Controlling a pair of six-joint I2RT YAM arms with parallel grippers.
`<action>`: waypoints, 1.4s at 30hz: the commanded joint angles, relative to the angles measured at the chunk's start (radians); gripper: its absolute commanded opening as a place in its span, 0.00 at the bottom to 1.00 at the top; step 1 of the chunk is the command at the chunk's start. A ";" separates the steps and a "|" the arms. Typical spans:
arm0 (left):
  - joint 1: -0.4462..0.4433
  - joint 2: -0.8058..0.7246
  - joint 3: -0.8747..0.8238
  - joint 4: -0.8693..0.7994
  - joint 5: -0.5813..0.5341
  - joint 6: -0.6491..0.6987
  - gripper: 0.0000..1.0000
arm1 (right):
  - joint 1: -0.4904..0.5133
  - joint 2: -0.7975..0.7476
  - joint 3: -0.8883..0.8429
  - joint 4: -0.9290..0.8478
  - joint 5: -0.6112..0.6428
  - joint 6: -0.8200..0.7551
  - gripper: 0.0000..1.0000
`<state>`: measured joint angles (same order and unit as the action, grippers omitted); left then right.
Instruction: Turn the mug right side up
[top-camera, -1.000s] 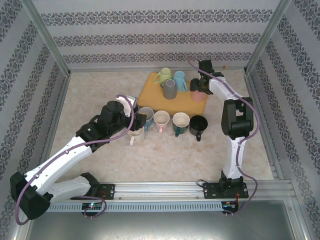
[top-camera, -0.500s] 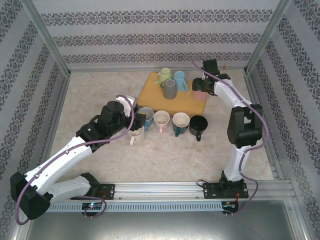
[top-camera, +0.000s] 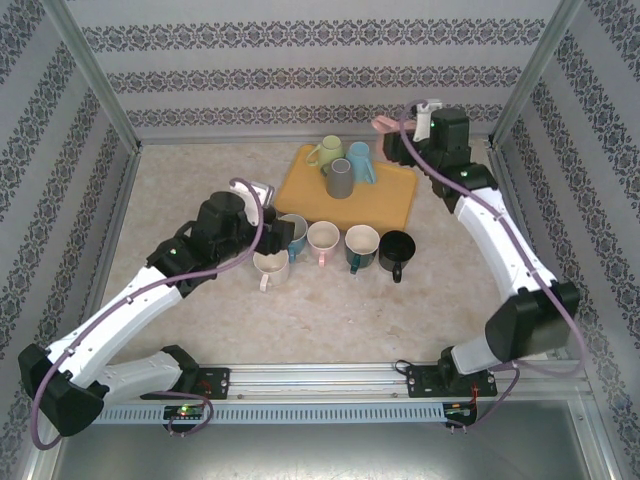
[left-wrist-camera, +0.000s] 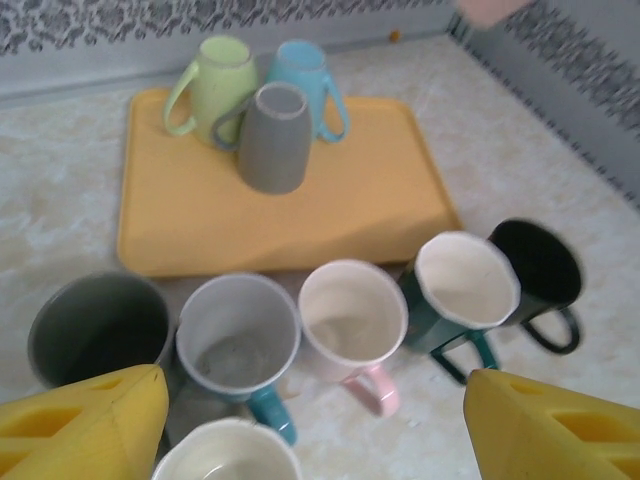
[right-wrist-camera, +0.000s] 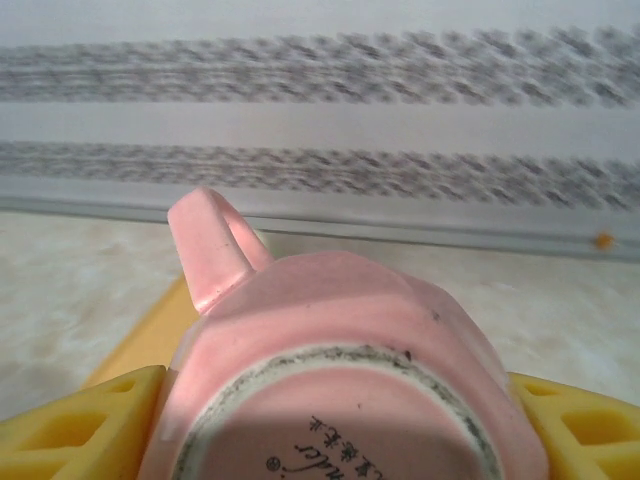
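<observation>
Two yellow fingers (right-wrist-camera: 75, 420) of the right pincer (right-wrist-camera: 330, 440) are closed against the sides of the pink mug (right-wrist-camera: 330, 330), which sits between them with its stamped base towards the wrist camera and its handle sticking up and to the left. Its mouth is hidden. From above, the mug hangs in the air over the far right corner of the orange tray (top-camera: 385, 205), close to the patterned back wall (top-camera: 300, 75) and touching nothing but the pincer. The step in hand looks like the turn itself: the mug is gripped and raised, but not yet mouth up. The next move probably calls for handing the mug over to the left pincer. The left pincer (left-wrist-camera: 315, 430) hangs wide open and empty above the row of mugs (top-camera: 335, 242) on the table (top-camera: 330, 320).
</observation>
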<state>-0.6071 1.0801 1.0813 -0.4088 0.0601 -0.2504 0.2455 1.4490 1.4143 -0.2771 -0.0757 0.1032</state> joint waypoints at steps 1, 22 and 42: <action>0.022 -0.010 0.092 -0.055 0.111 -0.099 0.78 | 0.101 -0.093 -0.051 0.179 -0.088 -0.142 0.41; 0.243 0.021 -0.066 0.338 0.675 -1.142 0.75 | 0.446 -0.326 -0.457 0.627 0.005 -0.761 0.34; 0.285 0.083 -0.211 0.769 0.695 -1.454 0.69 | 0.540 -0.387 -0.520 0.638 0.047 -0.817 0.34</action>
<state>-0.3317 1.1683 0.8768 0.2539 0.7341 -1.6535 0.7723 1.0962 0.8875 0.2371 -0.0448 -0.7010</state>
